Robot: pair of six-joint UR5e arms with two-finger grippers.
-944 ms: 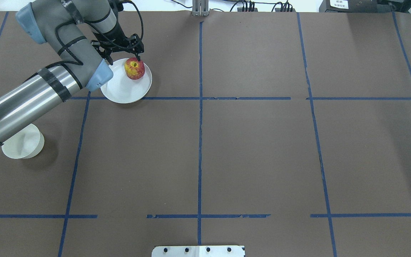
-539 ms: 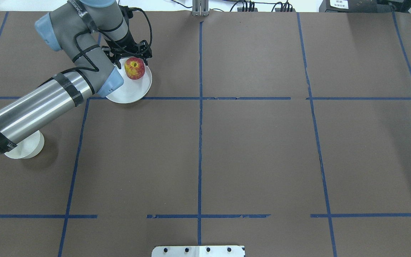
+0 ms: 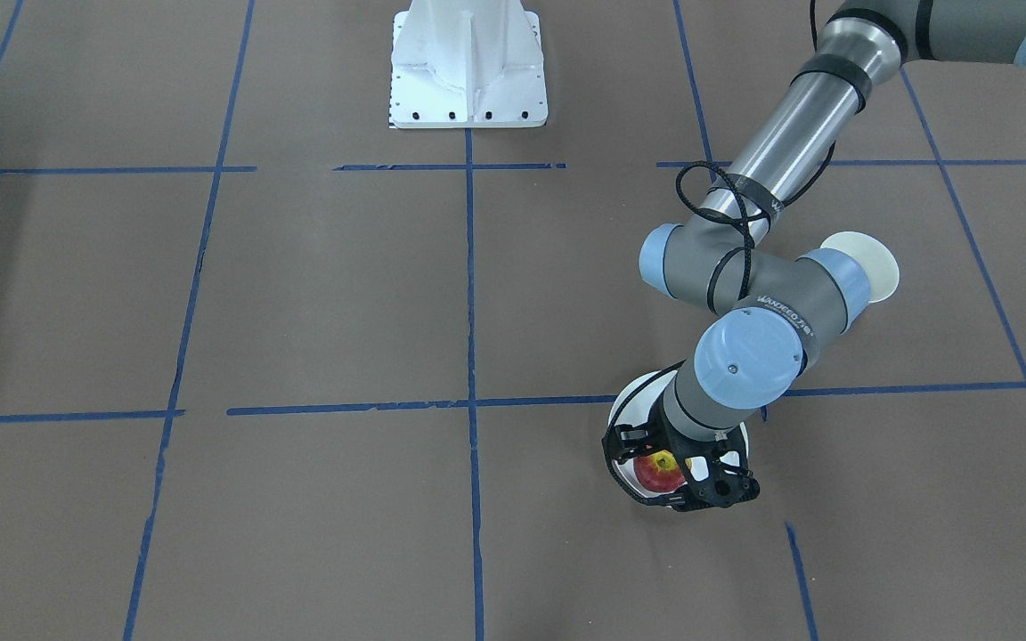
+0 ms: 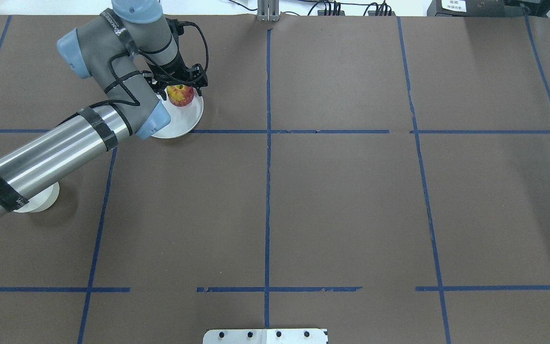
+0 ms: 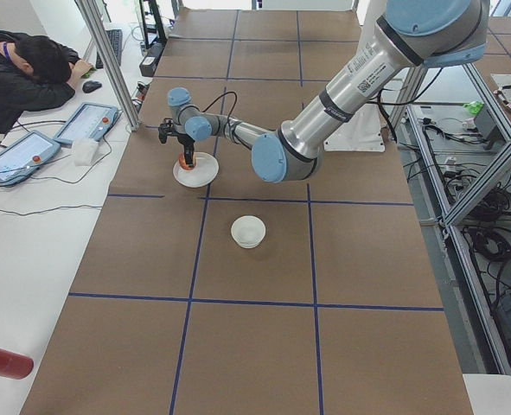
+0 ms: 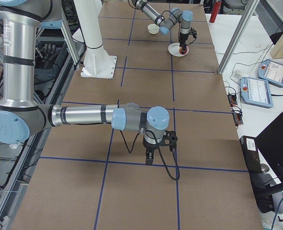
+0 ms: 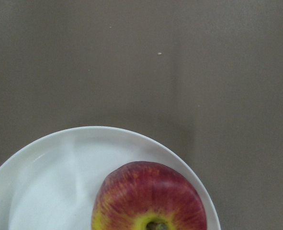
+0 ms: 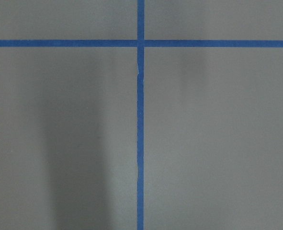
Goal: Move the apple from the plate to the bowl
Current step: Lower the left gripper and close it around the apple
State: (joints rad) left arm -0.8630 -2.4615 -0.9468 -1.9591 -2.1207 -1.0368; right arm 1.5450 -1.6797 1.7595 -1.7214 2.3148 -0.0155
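Left gripper [image 4: 180, 89] hangs open with its fingers on either side of the apple [image 4: 181, 97], which sits at the far edge of the plate [image 4: 182, 125]. We see the bowl [image 5: 248, 231] empty, nearer on the worktop [image 4: 342, 200]. Grasp, carry and drop all remain, we judge. We can tell the right gripper is open.

One apple [image 4: 181, 96], one plate [image 4: 185, 122], one bowl [image 5: 248, 231], one left arm [image 4: 60, 145], one right arm [image 6: 84, 116].

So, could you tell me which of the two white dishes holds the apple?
The wide flat plate beneath the left gripper holds the apple; the small deep bowl stands apart, empty.
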